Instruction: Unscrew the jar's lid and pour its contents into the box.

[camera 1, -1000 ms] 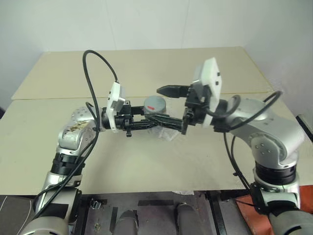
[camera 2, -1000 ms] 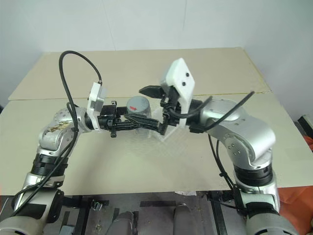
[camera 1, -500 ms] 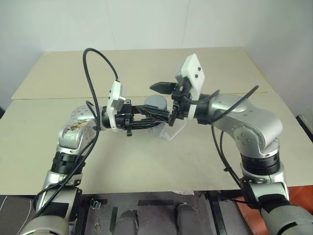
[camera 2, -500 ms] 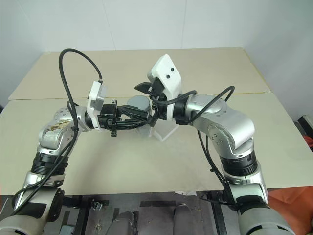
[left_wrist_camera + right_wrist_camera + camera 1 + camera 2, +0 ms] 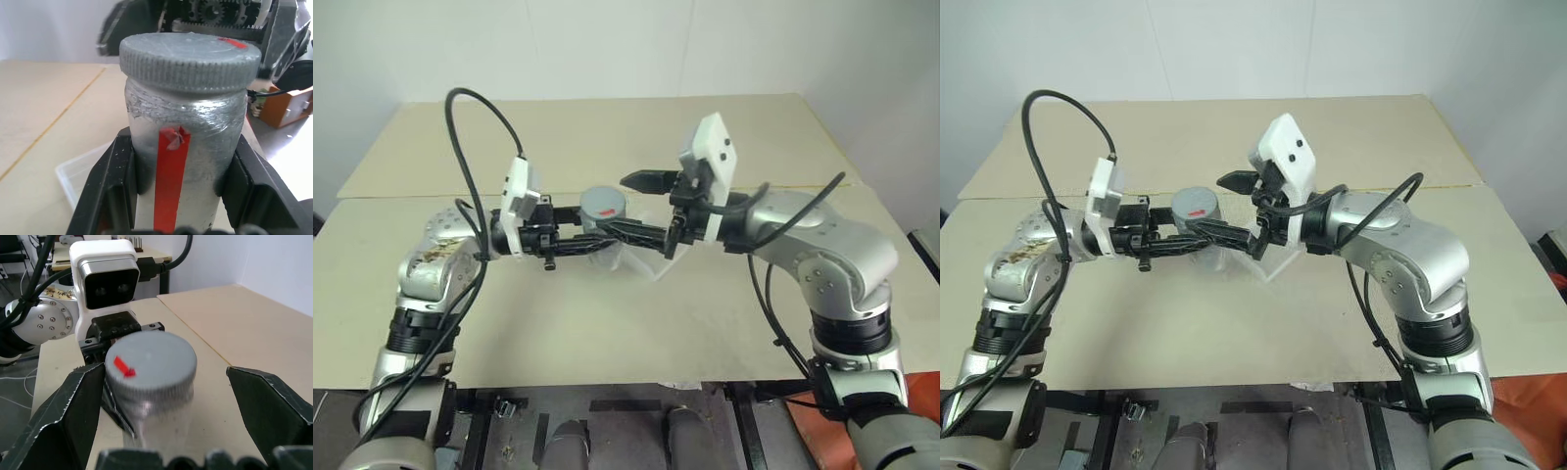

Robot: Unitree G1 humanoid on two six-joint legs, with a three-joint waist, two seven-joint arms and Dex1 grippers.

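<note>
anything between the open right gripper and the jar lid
Nothing visible. The left gripper holds the jar by its body, below the lid. The right gripper is open with one finger on either side of the lid, and the gaps between are free.

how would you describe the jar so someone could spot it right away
Start at the beige table and find where the two arms meet over its middle. The jar is held upright there by the left gripper, above a clear box. Its silvery sides, red stripe and ribbed grey lid mark it out.
</note>
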